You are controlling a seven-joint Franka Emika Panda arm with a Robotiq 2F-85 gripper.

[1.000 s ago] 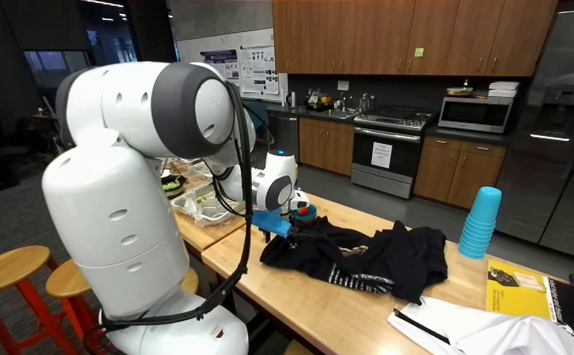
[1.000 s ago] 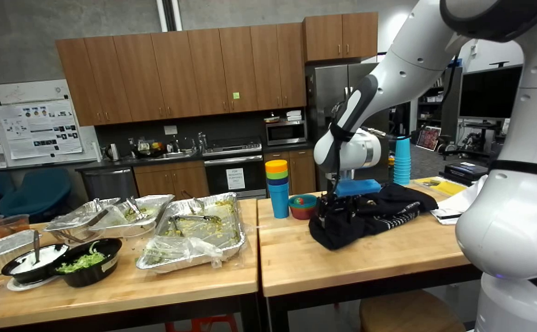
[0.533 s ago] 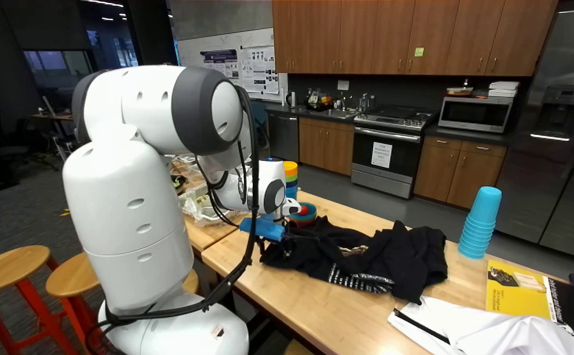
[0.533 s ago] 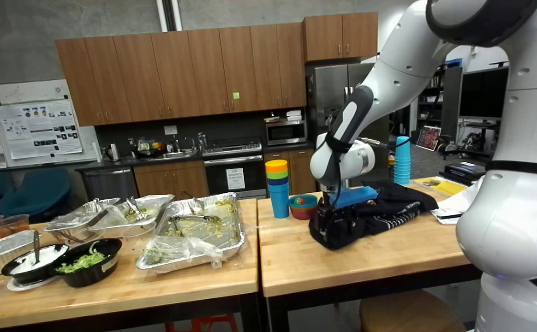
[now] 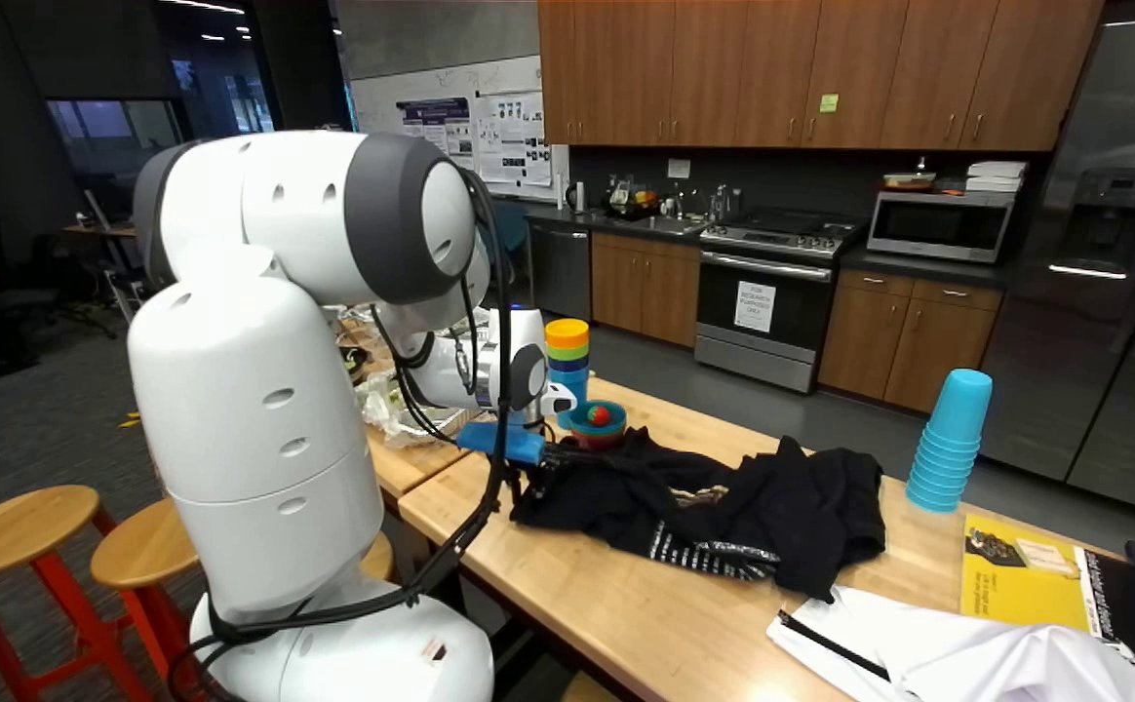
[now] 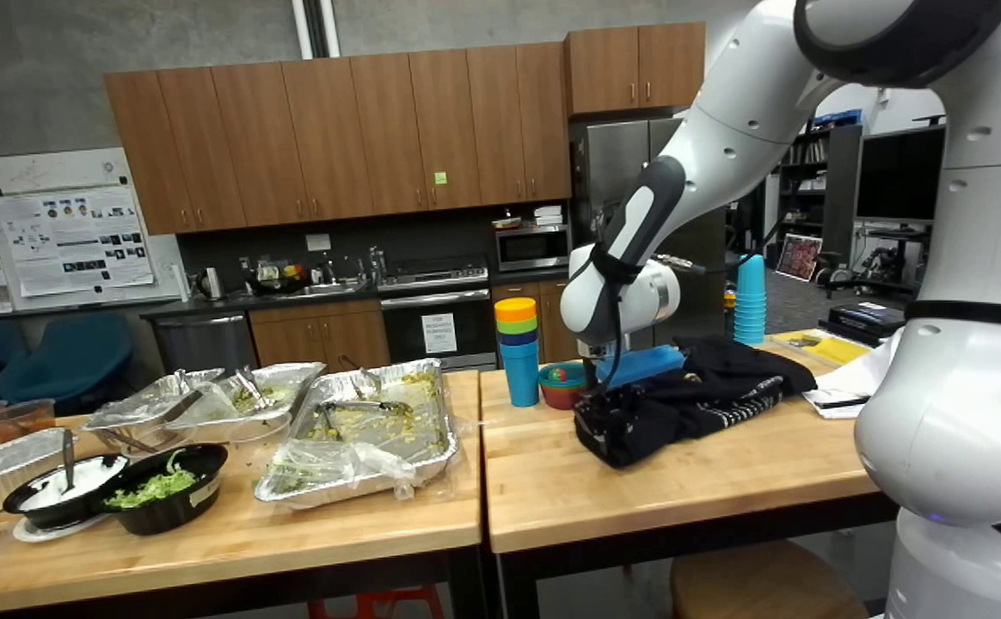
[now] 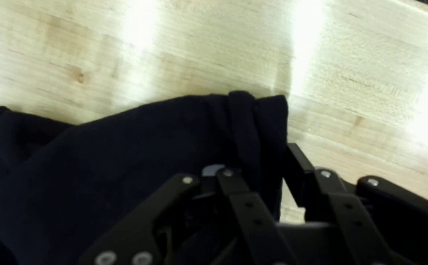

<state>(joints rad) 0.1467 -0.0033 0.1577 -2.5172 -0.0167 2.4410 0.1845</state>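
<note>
Tool (image 7: 273,169) and wrist (image 6: 638,297) have shifted toward the food-tray end since a second ago in both exterior views; nested bowls (image 6: 563,398) show more fully now, black garment (image 5: 753,517) nearly unchanged. Tool sits low at the garment end nearest the trays. Fingers (image 7: 302,180) part open, standing a little apart; in the wrist view the garment's edge runs into the gap, with a sliver of wooden surface (image 7: 199,55) beside one finger. Black on black, so can't tell if either one touches it. Garment lies rumpled, with white markings along one side. Obstructions: blue block (image 6: 638,365) on the wrist, and loose cables (image 5: 504,390) crossing in front of it in an exterior view; tool hard to make out against the dark garment there. Bowls, teal over red with a red item (image 5: 600,416) inside, sit close by the wrist, crowding that side; cup stack (image 6: 519,370), orange on top down to blue, just beside them. Past the garment's other end: white fabric (image 5: 958,648) with a dark strip, yellow-covered book (image 5: 1026,575), tall stack of light-blue cups (image 5: 948,448). Adjoining surface (image 6: 294,537): foil trays (image 6: 337,496) with plastic film (image 6: 328,468) over parts, black bowls (image 6: 169,513), one holding greens (image 6: 152,492), one something white. Wooden stools (image 5: 143,546) with red legs by the robot base (image 5: 363,653). Farther off: stove (image 5: 794,317) with a paper sign (image 5: 754,306) on its door, microwave (image 5: 938,229), brown wall cabinets (image 5: 753,73) above, steel fridge (image 5: 1104,322) off to one side.
</note>
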